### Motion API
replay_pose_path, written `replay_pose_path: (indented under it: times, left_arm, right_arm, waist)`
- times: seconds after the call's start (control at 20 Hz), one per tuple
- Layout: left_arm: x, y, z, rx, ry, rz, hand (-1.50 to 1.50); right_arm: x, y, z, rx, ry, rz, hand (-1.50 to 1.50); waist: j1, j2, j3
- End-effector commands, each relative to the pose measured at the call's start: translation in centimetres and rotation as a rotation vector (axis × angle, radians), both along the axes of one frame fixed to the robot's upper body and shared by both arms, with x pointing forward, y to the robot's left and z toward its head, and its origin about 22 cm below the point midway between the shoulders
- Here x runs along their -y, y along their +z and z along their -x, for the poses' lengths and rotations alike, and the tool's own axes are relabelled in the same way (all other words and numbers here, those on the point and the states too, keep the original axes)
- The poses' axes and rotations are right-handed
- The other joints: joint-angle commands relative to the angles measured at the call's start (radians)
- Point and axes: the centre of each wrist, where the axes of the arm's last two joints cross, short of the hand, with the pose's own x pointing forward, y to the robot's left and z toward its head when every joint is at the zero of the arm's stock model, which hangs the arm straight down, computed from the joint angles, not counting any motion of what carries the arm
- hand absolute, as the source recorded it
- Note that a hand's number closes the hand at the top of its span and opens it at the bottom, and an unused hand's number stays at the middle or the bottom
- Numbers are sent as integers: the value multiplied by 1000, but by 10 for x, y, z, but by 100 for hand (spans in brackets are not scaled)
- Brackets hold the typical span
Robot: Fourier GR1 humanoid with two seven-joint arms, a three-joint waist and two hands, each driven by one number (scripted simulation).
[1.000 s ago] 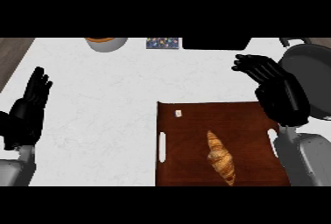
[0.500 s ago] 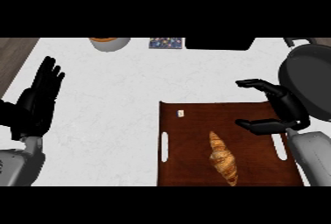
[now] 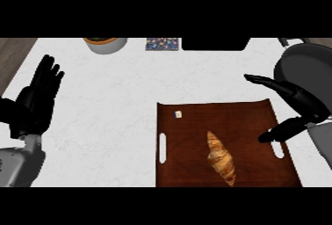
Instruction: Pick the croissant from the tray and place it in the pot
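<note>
A golden croissant [image 3: 220, 157] lies lengthwise on the dark brown tray [image 3: 194, 118], slightly right of the tray's middle. The dark grey pot [image 3: 304, 70] stands at the counter's right edge, behind the tray's far right corner. My right hand [image 3: 299, 103] hovers over the tray's right rim, open, its fingers stretched toward the far left and its thumb pointing down near the right handle slot. It is apart from the croissant. My left hand [image 3: 34, 105] rests open at the left edge, fingers up.
A small white tag [image 3: 178, 114] lies on the tray's far left part. At the counter's back stand a light grey plant pot with an orange rim [image 3: 105, 44], a small patterned box [image 3: 162, 43] and a black object [image 3: 215, 43]. Dark wood [image 3: 13, 52] shows beyond the left edge.
My right hand has swung from in front of the pot to the tray's right rim, fingers spreading. The left hand has risen slightly. The croissant has not moved.
</note>
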Motion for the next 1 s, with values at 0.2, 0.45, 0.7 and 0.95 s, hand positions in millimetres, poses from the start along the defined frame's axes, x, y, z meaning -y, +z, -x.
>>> replay_pose_path:
  times: [0.2,0.45,0.7,0.95]
  left_arm:
    - [7,-3,14,-8,3,9,0]
    - [-8,-3,2,-20,-4,-5,0]
    - [-19,-3,7,-10,8,-2,0]
    - [1,3,1,1,11,13,0]
  right_arm:
    - [-36,36,14,-22,208,473,-150]
    - [-64,45,18,-50,245,691,-150]
    - [-93,33,52,-79,252,736,-150]
    - [-116,15,63,-97,259,731,-150]
  waist:
    - [-8,-11,-1]
    - [-7,-2,-1]
    - [-11,-3,0]
    - [-8,-2,0]
